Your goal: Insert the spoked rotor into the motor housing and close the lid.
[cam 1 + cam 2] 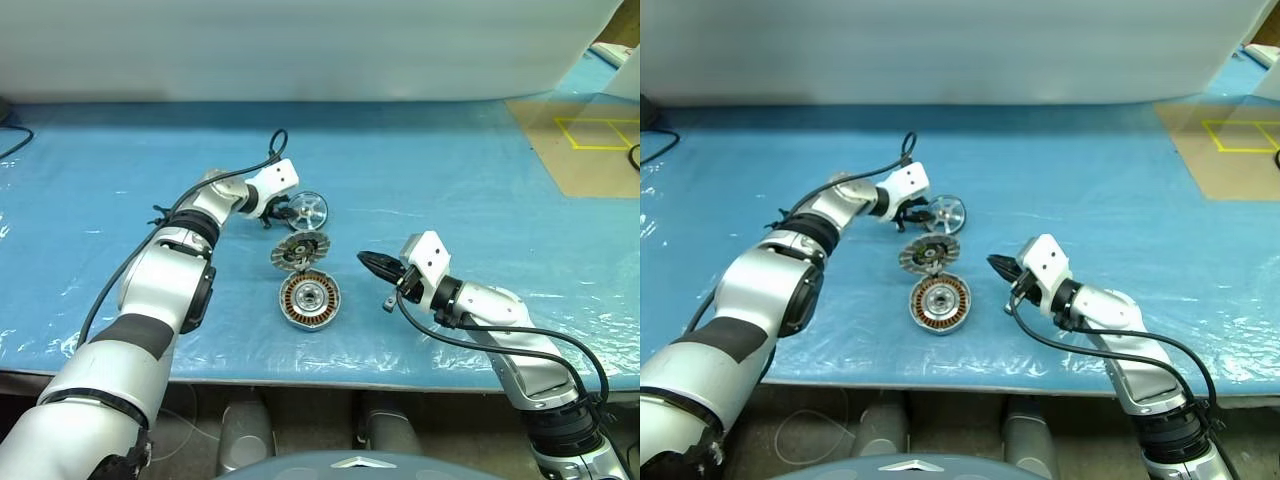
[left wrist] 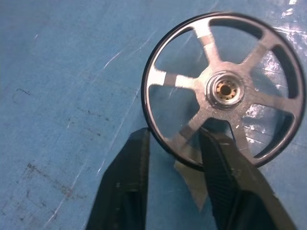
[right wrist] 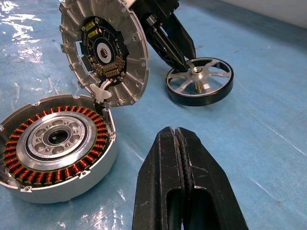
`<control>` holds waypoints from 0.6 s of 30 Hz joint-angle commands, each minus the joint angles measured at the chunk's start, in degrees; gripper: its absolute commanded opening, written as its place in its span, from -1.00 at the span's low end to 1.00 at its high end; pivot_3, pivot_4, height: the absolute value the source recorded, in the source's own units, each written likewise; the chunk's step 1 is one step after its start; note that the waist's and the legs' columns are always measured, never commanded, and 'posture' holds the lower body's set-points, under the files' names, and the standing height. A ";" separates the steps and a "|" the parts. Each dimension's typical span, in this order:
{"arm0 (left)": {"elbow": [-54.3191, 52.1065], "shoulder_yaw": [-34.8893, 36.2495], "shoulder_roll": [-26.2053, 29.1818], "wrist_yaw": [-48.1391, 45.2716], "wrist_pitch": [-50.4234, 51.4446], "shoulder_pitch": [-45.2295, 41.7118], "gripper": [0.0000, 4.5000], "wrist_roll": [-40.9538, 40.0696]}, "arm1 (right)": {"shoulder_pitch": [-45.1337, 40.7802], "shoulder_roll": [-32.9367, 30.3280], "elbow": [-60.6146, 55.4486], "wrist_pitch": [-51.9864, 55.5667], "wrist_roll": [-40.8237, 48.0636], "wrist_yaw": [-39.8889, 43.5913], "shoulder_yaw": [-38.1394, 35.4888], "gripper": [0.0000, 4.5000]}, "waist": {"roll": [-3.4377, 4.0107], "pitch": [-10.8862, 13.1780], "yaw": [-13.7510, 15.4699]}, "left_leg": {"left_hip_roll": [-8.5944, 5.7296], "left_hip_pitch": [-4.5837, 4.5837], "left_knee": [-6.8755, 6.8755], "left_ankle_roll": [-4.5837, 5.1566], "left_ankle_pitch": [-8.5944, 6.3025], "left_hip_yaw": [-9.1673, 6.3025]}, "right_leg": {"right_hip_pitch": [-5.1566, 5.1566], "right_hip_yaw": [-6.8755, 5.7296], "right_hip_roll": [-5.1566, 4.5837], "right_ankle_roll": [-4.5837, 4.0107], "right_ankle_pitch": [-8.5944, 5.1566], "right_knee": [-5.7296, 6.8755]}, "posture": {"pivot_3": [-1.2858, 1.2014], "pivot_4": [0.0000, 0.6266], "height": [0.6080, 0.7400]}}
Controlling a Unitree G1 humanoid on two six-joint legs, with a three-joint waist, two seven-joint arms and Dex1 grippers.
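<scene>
Straddling the rim of the spoked rotor (image 2: 225, 91), the two fingers (image 2: 125, 187) of the left gripper (image 1: 277, 211) are seen with one outside the black ring and one reaching in between the spokes. The jaws are drawn in close about that rim, though it cannot be told whether the grip is firm yet. The rotor is found lying flat on the blue table cover (image 1: 450, 170), not yet lifted, at the far end of the row of parts.

Nearest the robot, the motor housing (image 3: 57, 143) is seen open, its copper windings and silver hub bare, with nothing seated in it. Just behind it the lid (image 3: 103, 50) is propped up on edge, joined to the housing by a short white lead, its circuit face turned outward. So the lid is off, and both insertion and closing are judged to remain.

The right gripper (image 1: 372, 262) is held off to the side of the housing, its fingers pressed together on nothing, touching no part.

Little is done so far: only the pickup is under way.
</scene>
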 commanded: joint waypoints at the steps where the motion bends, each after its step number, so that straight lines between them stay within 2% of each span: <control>1: -0.36 0.34 0.56 -0.50 -0.13 -0.23 -0.91 -0.21 | 0.06 0.00 -2.74 -0.75 0.19 -0.25 -0.71 -1.00 | 0.00 0.00 0.01 | 0.00 0.00 0.00 0.00 0.00 0.00 | 0.00 0.00 0.00 0.00 0.00 0.00 | 0.03 -0.52 1.00; 2: -0.38 0.16 0.65 -0.35 -0.31 -0.22 -0.99 -0.01 | 0.09 0.01 -2.69 -0.79 0.11 -0.27 -0.65 -1.00 | 0.00 0.00 0.04 | 0.00 0.00 0.00 0.00 0.00 0.00 | 0.00 0.00 0.00 0.00 0.00 0.00 | 0.03 -0.52 1.00; 9: -0.55 0.95 1.18 -1.43 -0.86 -0.76 -0.99 -0.80 | -0.05 0.06 -2.30 -0.96 -0.25 -0.16 -0.22 -1.00 | 0.00 0.00 0.03 | 0.00 0.01 0.00 0.00 0.00 0.00 | 0.01 0.01 -0.01 0.00 0.00 0.00 | 0.03 -0.52 1.00; 12: -0.67 3.17 1.06 -2.61 0.00 -1.60 -0.75 -3.07 | -0.06 0.00 -1.98 -1.11 -0.40 -0.01 -0.13 -1.00 | 0.00 0.00 0.04 | 0.00 0.00 0.00 0.00 0.00 0.00 | 0.00 0.00 -0.01 0.00 0.00 -0.01 | 0.03 -0.52 1.00; 18: -0.89 3.85 1.14 -2.91 -0.20 -3.51 0.08 -3.21 | 0.09 -0.05 -1.81 -1.18 -0.66 0.35 -0.12 -1.00 | -0.01 0.01 0.08 | 0.00 -0.01 0.00 0.00 0.00 0.00 | 0.00 0.00 -0.01 0.00 0.00 -0.02 | 0.03 -0.52 1.00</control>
